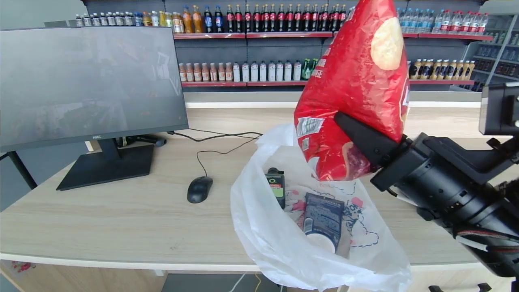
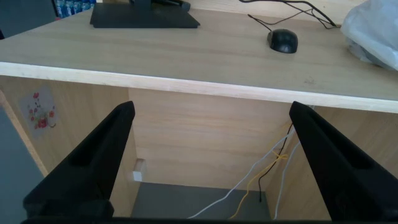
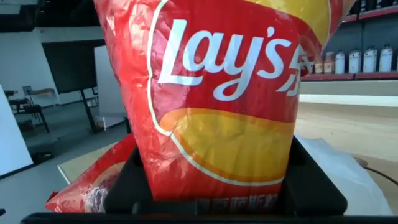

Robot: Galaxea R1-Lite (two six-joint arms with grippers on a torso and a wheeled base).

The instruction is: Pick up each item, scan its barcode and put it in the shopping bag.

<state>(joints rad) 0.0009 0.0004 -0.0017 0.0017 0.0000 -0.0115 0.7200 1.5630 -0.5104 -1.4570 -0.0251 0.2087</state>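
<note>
Right pincer (image 1: 348,126) holds chips (image 1: 357,73) above wooden counter (image 1: 121,219).

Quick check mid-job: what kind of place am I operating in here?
Most likely a shop checkout: shelves of bottled drinks run behind, a monitor and mouse sit on the wooden counter, and a shopping bag holds goods.

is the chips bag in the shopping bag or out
Out: the right gripper holds the chips bag over the shopping bag's open mouth.
</note>
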